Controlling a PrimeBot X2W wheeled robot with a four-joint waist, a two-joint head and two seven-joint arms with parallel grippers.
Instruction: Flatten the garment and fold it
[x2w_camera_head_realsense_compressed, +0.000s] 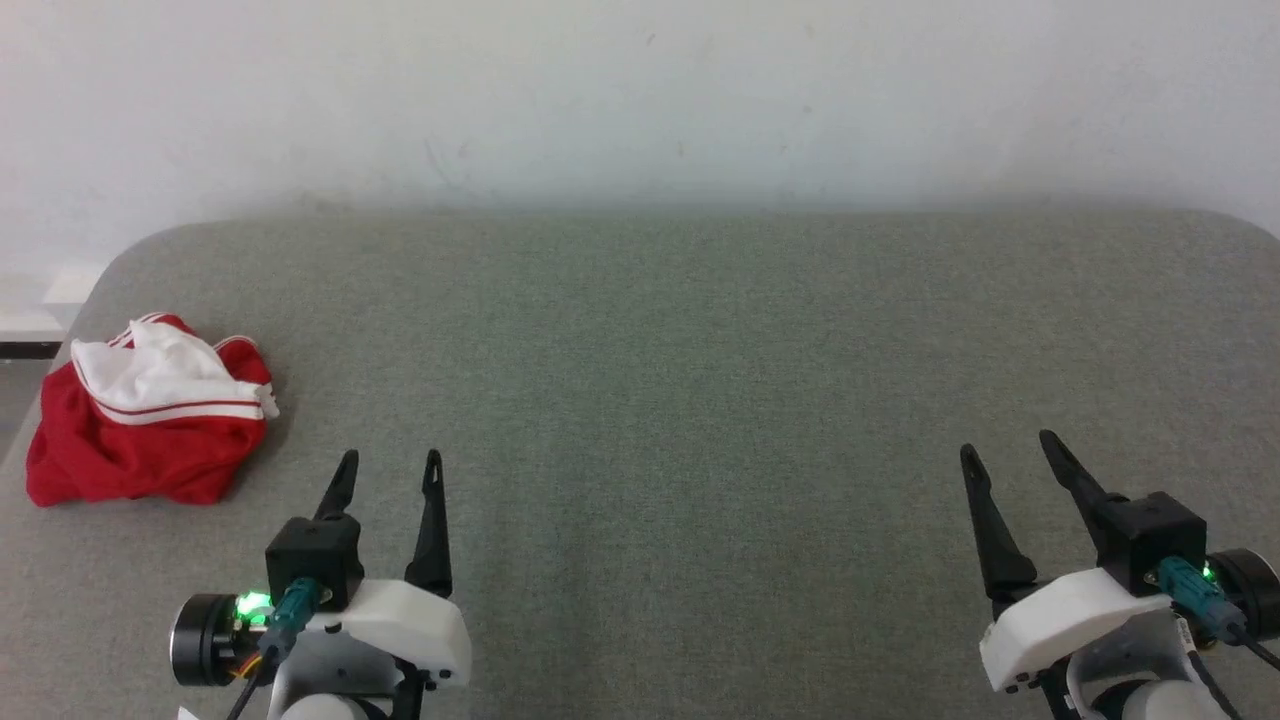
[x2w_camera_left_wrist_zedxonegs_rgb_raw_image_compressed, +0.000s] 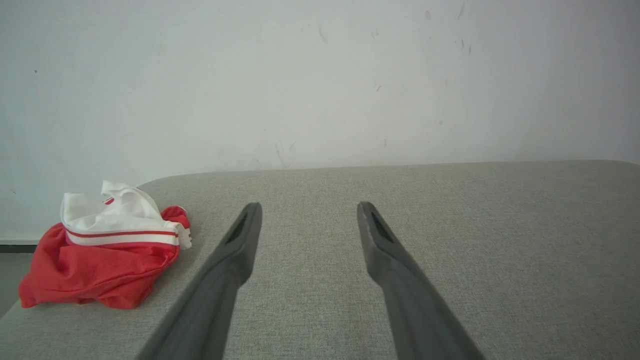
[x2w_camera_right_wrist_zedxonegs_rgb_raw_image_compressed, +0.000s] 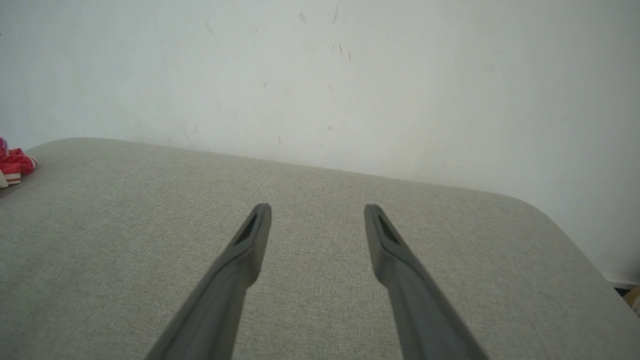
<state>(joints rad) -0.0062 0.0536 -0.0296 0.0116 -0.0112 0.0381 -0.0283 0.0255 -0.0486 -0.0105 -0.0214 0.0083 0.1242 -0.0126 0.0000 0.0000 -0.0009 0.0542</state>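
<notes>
The garment lies crumpled in a heap at the table's left edge, red cloth below and a white sleeve with red striped trim on top. In the left wrist view the garment sits to the left of my fingers. A small bit of the garment peeks in at the right wrist view's left edge. My left gripper stands open just right of the heap, apart from it, nothing between its fingers. My right gripper stands open far to the right, also holding nothing.
The grey-green fabric table has rounded far corners and stands against a pale wall. The heap sits close to the table's left edge, where the floor drops away. A wide bare stretch of the table lies between the two grippers.
</notes>
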